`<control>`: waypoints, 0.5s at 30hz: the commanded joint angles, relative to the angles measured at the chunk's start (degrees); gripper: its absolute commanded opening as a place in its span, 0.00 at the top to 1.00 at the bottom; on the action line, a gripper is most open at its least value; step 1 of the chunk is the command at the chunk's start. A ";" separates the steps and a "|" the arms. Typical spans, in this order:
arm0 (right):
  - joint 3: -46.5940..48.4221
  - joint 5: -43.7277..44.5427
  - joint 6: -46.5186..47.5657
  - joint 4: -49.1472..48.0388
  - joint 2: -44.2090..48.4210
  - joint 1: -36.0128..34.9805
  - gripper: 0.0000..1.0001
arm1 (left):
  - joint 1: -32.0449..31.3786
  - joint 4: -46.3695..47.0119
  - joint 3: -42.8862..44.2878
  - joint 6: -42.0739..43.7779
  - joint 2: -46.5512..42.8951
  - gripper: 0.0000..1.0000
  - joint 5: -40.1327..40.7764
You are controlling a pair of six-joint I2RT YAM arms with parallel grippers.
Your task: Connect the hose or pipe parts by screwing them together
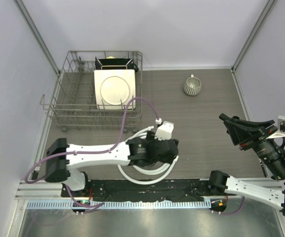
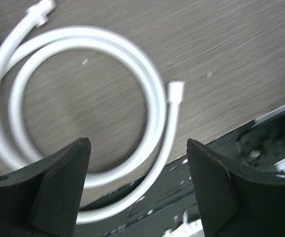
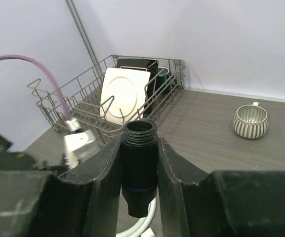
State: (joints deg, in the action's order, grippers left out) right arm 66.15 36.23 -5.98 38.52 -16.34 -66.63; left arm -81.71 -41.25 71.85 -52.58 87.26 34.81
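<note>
The white hose (image 2: 152, 94) lies coiled in about two loops on the table, with one end connector (image 2: 175, 91) near the middle of the left wrist view and another (image 2: 41, 10) at the top left. My left gripper (image 2: 138, 148) hovers open above the coil's near side, nothing between its fingers. From above, the left gripper (image 1: 168, 152) covers part of the hose (image 1: 144, 177). My right gripper (image 3: 139, 140) is shut on a black threaded pipe fitting (image 3: 139, 158), held upright off the table with its open threaded end up. It sits at the right (image 1: 228, 123), apart from the hose.
A wire dish rack (image 1: 73, 106) holding a white plate (image 1: 115, 89) stands at the back left. A striped cup (image 1: 192, 86) sits at the back right. A purple cable (image 1: 137, 101) arcs over the left wrist. A black strip (image 1: 182, 190) runs along the near edge.
</note>
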 commanded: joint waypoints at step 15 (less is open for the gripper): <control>6.45 4.73 -1.14 -0.64 3.86 -0.08 0.99 | 6.56 0.92 30.18 9.25 33.58 0.36 -20.40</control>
State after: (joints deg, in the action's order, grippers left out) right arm 70.59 39.64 -6.42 39.64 -13.10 -66.63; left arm -75.20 -38.20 99.74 -44.01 120.36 16.43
